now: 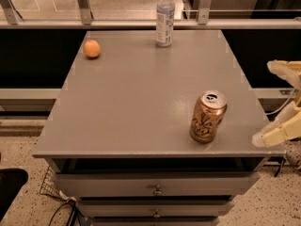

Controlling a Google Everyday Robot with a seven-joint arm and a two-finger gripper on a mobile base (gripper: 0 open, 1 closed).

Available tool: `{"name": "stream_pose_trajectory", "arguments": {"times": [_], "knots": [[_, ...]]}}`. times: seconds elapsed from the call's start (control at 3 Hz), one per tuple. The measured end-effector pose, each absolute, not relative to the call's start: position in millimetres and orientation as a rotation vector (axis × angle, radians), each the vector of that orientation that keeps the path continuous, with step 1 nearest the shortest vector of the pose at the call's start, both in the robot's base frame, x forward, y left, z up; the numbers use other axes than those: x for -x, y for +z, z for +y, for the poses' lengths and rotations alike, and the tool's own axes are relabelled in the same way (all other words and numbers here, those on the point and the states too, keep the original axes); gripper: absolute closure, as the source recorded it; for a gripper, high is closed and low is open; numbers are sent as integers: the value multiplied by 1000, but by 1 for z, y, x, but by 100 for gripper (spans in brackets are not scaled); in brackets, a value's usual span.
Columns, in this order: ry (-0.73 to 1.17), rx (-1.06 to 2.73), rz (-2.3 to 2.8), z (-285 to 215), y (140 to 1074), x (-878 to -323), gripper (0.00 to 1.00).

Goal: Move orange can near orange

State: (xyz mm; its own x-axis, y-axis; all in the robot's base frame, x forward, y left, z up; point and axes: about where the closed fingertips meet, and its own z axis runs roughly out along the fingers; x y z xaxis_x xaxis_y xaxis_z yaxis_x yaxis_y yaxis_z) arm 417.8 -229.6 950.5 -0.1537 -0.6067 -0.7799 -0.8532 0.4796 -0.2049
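The orange can (207,116) stands upright near the front right of the grey table (136,102), silver pull-tab top up. The orange (92,48) lies at the table's back left, far from the can. My gripper (265,102) is at the right edge of the view, just off the table's right side and to the right of the can. Its two cream fingers are spread apart, one finger (284,71) above and one lower down (275,133). It holds nothing and does not touch the can.
A clear plastic water bottle (164,18) stands at the table's back middle. Drawers (155,186) sit under the tabletop. A metal railing (141,23) runs behind the table. Wires and a wire basket (56,192) lie on the speckled floor at the front left.
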Motion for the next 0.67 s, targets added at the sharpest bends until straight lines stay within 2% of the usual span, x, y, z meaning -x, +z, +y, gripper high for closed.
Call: {"name": "stream_pose_trajectory", "arguments": {"times": [0.67], "knots": [[545, 1071, 1745, -220, 930, -419, 0]]}}
